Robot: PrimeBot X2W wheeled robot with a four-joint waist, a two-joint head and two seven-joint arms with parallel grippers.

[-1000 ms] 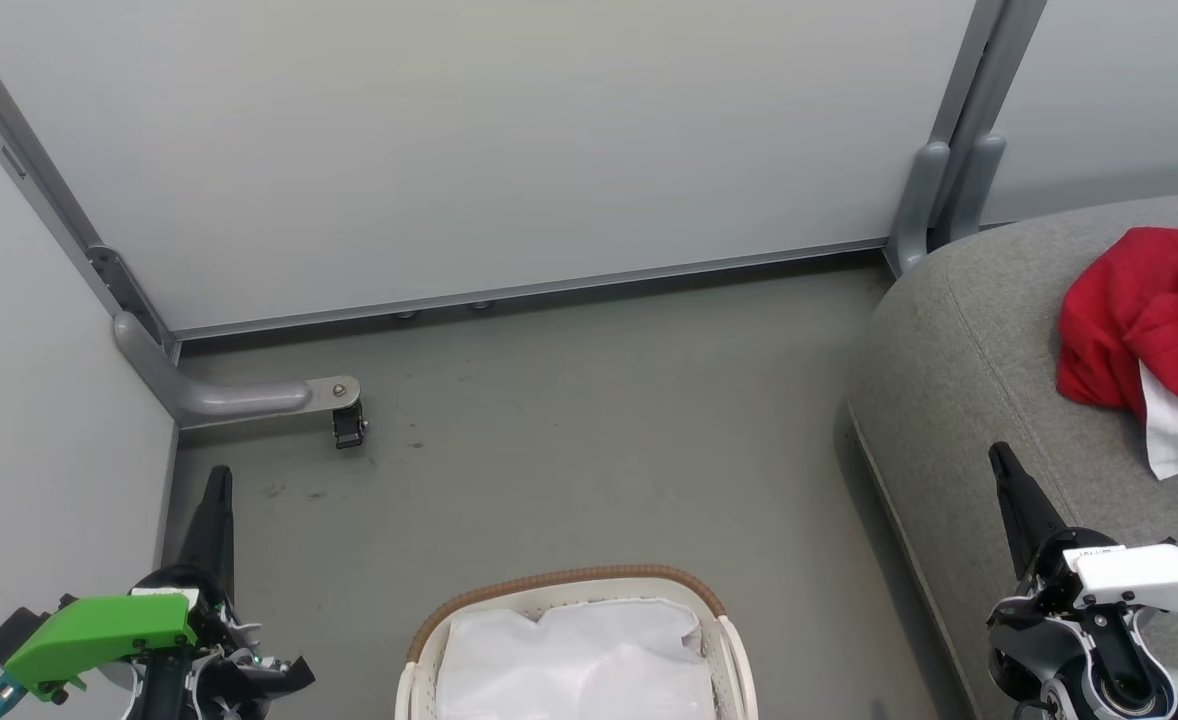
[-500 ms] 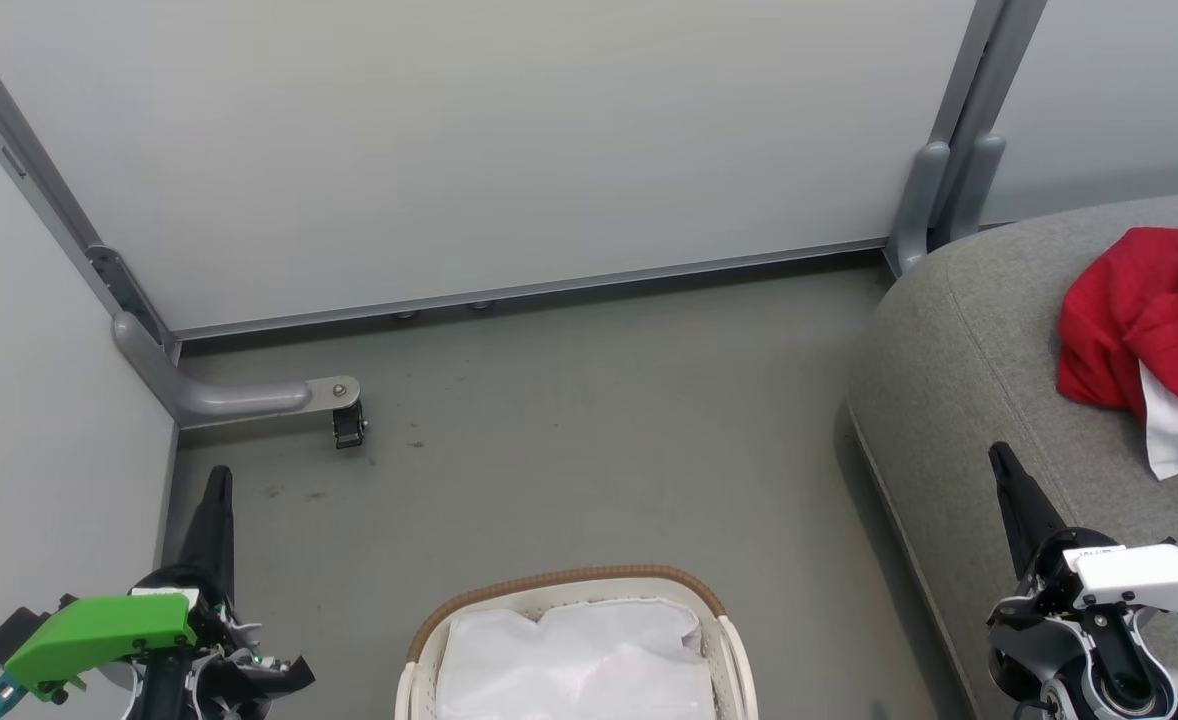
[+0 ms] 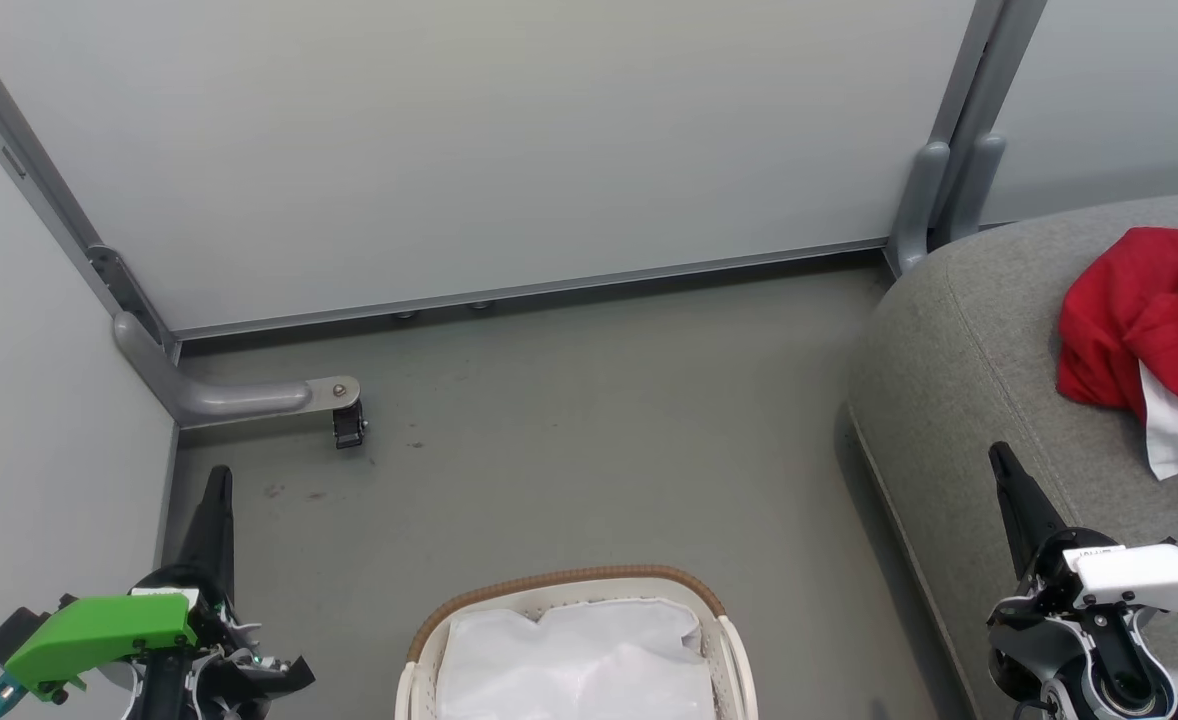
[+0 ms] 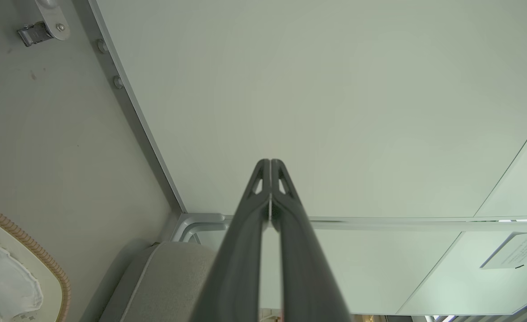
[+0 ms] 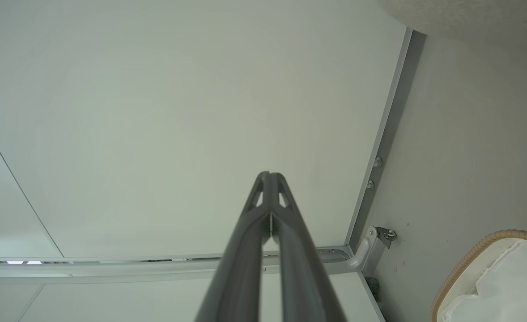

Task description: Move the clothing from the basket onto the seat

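The clothing [image 3: 1144, 310], red with a white panel showing, lay bunched on the seat [image 3: 959, 390] at far right. It was well apart from the basket [image 3: 569, 581], which stood on the floor [image 3: 589, 450] at bottom centre with its white liner [image 3: 574, 660] inside. Left pincer [image 3: 217, 478] at lower left and right pincer [image 3: 999, 455], seen against the seat, at lower right each had its fingers pressed together, gripping nothing.

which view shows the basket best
Head view: the basket sits bottom centre, brown woven rim and white cloth liner plain, though cropped below. The left wrist view catches a corner at lower left, the right wrist view one at lower right.
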